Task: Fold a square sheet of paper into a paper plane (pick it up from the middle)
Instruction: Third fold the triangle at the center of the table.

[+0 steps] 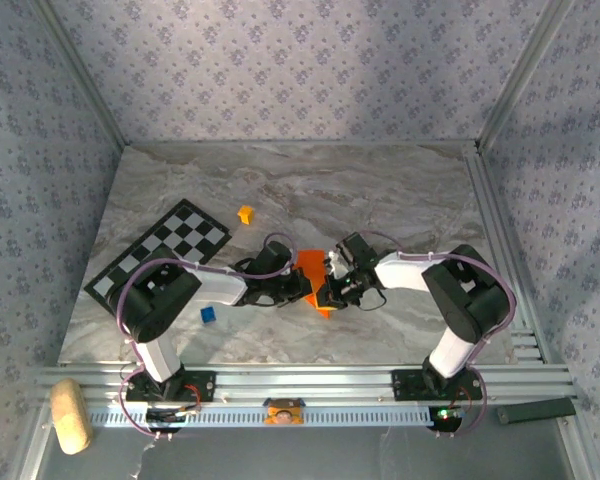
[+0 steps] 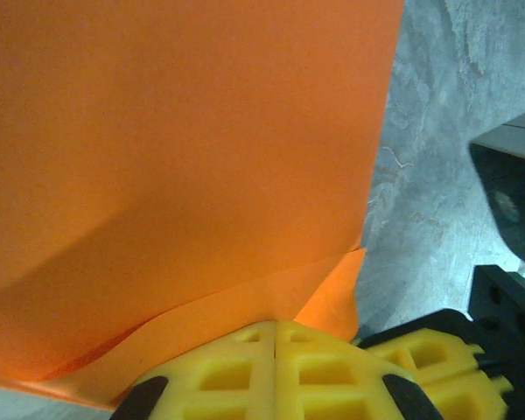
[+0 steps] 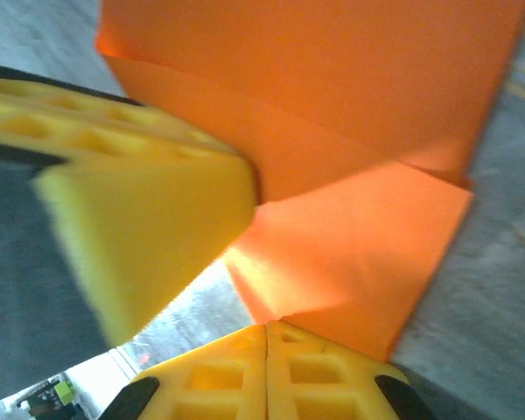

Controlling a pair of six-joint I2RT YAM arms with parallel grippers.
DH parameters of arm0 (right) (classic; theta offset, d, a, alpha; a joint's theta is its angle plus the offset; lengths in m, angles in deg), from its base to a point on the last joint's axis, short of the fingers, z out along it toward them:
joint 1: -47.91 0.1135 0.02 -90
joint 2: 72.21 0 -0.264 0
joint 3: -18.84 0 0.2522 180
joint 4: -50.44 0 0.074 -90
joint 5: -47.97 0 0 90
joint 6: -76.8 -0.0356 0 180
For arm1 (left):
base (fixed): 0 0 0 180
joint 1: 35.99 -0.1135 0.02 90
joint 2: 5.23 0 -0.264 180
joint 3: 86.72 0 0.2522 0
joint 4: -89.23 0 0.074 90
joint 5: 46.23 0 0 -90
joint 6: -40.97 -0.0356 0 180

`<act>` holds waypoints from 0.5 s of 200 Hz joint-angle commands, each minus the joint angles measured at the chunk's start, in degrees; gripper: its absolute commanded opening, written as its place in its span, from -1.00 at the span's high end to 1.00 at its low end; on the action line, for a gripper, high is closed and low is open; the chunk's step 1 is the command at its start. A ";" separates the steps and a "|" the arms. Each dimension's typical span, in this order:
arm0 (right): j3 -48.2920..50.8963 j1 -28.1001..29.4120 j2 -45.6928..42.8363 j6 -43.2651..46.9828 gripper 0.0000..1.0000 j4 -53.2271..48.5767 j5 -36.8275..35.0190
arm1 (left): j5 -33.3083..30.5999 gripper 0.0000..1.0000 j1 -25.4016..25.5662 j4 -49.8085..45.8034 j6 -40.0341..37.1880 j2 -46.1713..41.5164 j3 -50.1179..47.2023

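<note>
Together, my left gripper (image 2: 274, 331) and right gripper (image 3: 267, 332) pinch shut on the thin, creased bright-orange paper sheet (image 2: 184, 157) between them, likely steadying its fold.

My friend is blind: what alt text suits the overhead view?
A robot's left hand and right hand meet over a marble table, both shut on a folded orange paper. A checkered board, yellow cube and blue cube lie to the left.

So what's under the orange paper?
Marble table shows all around the orange paper. Right underneath is covered by the sheet, with the left pincer and right pincer shut on its edges.
</note>
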 commanded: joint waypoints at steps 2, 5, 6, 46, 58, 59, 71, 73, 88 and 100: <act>1.16 -0.83 1.34 0.05 0.90 -3.36 -2.32 | -2.10 1.00 -0.17 -5.67 -1.79 0.83 0.66; 1.38 -0.91 1.39 -0.05 0.91 -3.37 -2.27 | -2.06 1.00 -0.16 -5.72 -1.87 0.75 0.84; 1.46 -1.01 1.38 -0.02 0.92 -3.39 -2.30 | -2.06 1.00 -0.19 -5.74 -1.89 0.74 0.91; 2.51 -1.22 1.22 -0.11 0.96 -3.39 -2.50 | -2.66 0.86 -0.29 -6.76 -3.56 -1.83 4.26; 2.43 -1.19 1.14 -0.34 0.96 -3.30 -2.55 | -3.39 0.80 -0.29 -8.32 -4.57 -3.42 5.31; 2.39 -1.23 1.17 -0.34 0.96 -3.31 -2.58 | -3.47 0.80 -0.30 -8.40 -4.65 -3.50 5.42; 2.36 -1.23 1.25 -0.52 0.97 -3.05 -2.61 | -4.27 0.79 -0.22 -10.14 -5.07 -5.19 5.84; 2.39 -1.24 1.22 -0.56 0.97 -2.98 -2.60 | -4.43 0.79 -0.20 -10.33 -5.10 -5.47 5.81; 2.33 -1.14 1.38 -0.89 0.99 -2.77 -2.59 | -6.42 0.86 -0.06 -14.96 -2.72 -6.76 6.12; 2.43 -1.03 1.26 -1.43 1.00 -2.45 -2.90 | -6.21 0.93 0.24 -16.26 -1.05 -6.86 5.85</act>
